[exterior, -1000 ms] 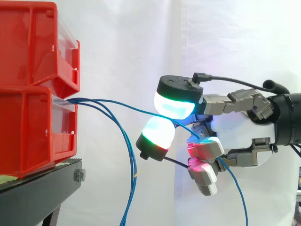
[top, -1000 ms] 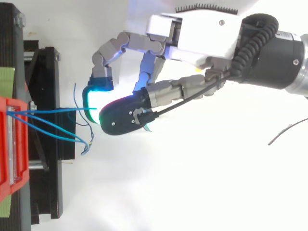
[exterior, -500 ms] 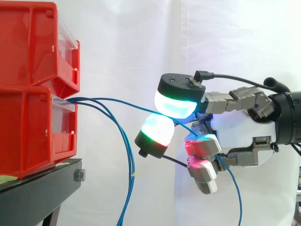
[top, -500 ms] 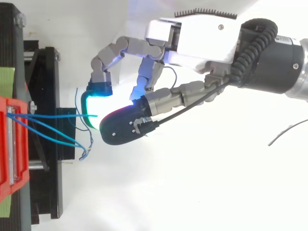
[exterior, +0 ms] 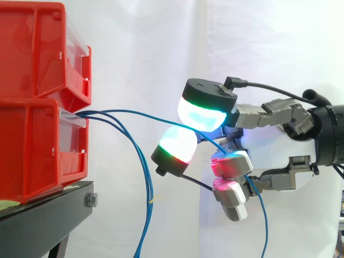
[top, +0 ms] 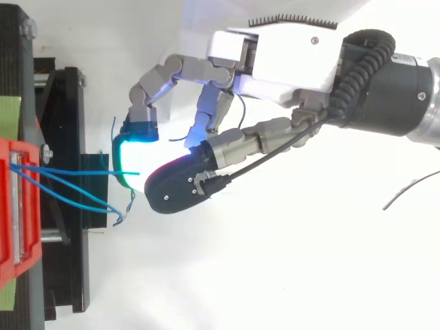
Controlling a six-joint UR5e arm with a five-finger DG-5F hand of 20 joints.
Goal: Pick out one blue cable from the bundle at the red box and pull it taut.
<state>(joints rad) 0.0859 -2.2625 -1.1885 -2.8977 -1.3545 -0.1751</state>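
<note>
Several blue cables come out of the lower red bin [exterior: 32,145] at the left. One blue cable [exterior: 140,115] runs right in a shallow sag to my hand [exterior: 274,145] and passes between the upper glowing pad [exterior: 203,115] and the lower one [exterior: 177,146]. Its free end hangs down behind the curled fingers [exterior: 262,215]. The hand is shut on this cable, a short way right of the bin. The other blue cables [exterior: 148,199] droop down beside the stand. From above, the hand [top: 289,55] pinches the cable [top: 75,172] just right of the stand.
A second red bin [exterior: 32,48] sits stacked on the lower one, both on a black stand [exterior: 48,220]. A white curtain hangs behind. The arm comes in from the right edge.
The hand has edged slightly left toward the bins, and its lower pad has stayed at about the same height. The cable's hanging free end has swung left. The drooping cables have barely moved.
</note>
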